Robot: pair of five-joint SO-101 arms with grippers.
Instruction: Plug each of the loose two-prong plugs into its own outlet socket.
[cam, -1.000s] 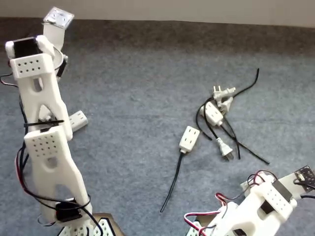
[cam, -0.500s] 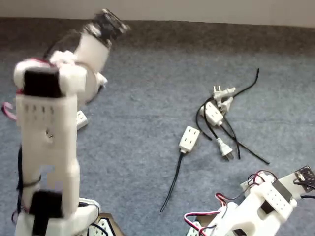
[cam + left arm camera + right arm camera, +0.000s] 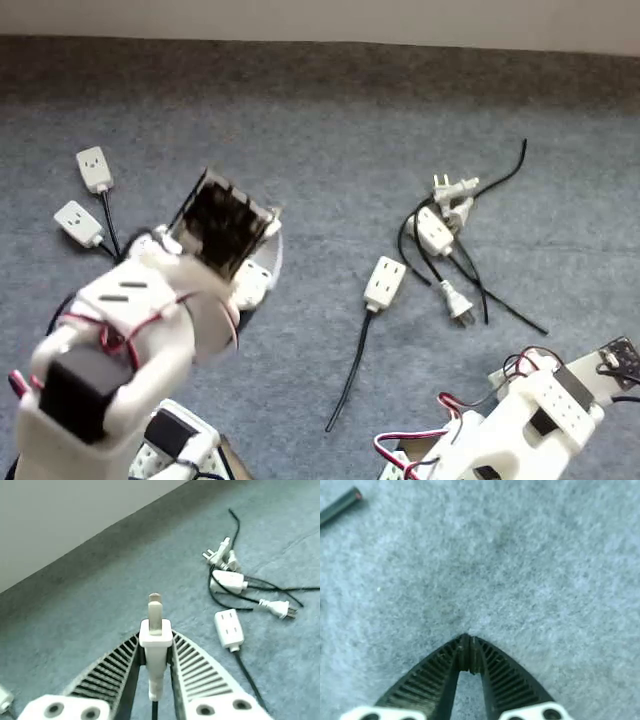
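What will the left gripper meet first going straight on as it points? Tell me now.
Likely only bare grey carpet: the left gripper, shut on a white two-prong plug, points past the white outlet socket, which lies off its line. Depth is unclear.

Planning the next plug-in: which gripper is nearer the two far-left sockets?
Left. The left gripper, holding a plug, is right of the sockets; the right gripper is farther right.
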